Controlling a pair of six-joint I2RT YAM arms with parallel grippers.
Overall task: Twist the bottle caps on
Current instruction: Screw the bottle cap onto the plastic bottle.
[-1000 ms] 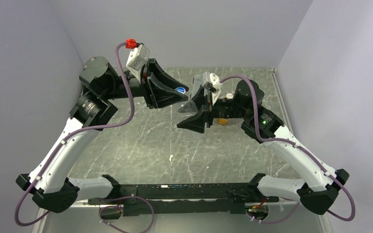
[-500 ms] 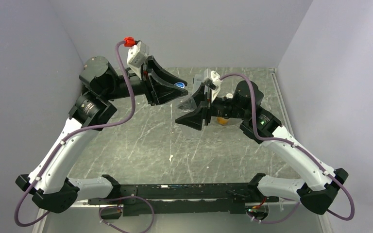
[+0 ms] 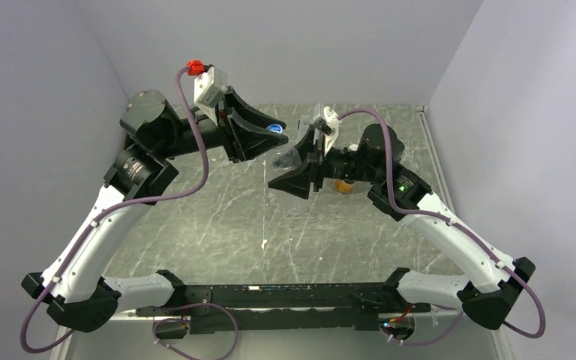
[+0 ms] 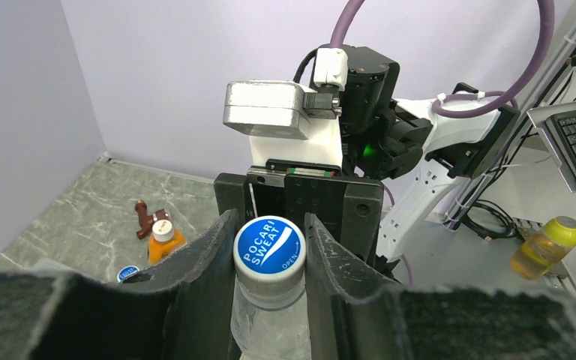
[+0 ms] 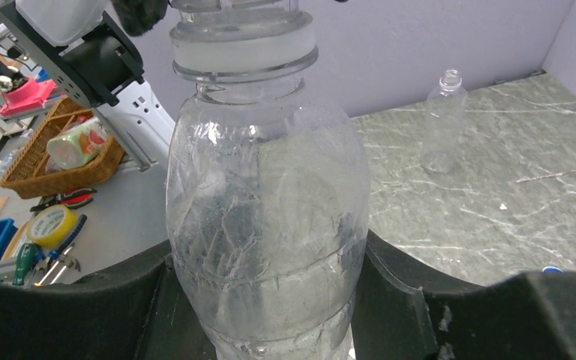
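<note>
**Cap seated on the neck, screwing down in hand**

Nearest, centre frame: the right gripper point(image 5: 266, 315) clamps the clear bottle point(image 5: 266, 195) round its belly. The bottle looks empty. Above, the left gripper point(image 4: 270, 229) pinches the blue cap point(image 4: 268, 251) on that bottle's neck.

Judged step: threading the cap. The next move calls for a turn about the neck axis, with the bottle held fast.

Farther off on the table point(image 5: 495, 187):
- orange bottle point(image 4: 165, 244), liquid inside, right of centre
- loose cap point(image 4: 127, 273) beside it
- open empty bottle point(image 5: 444, 120), upper right

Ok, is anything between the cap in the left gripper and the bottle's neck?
Nothing visible. The blue cap already sits on the neck of the clear bottle, with the left gripper closed on its sides. The right gripper holds the bottle's body.
</note>
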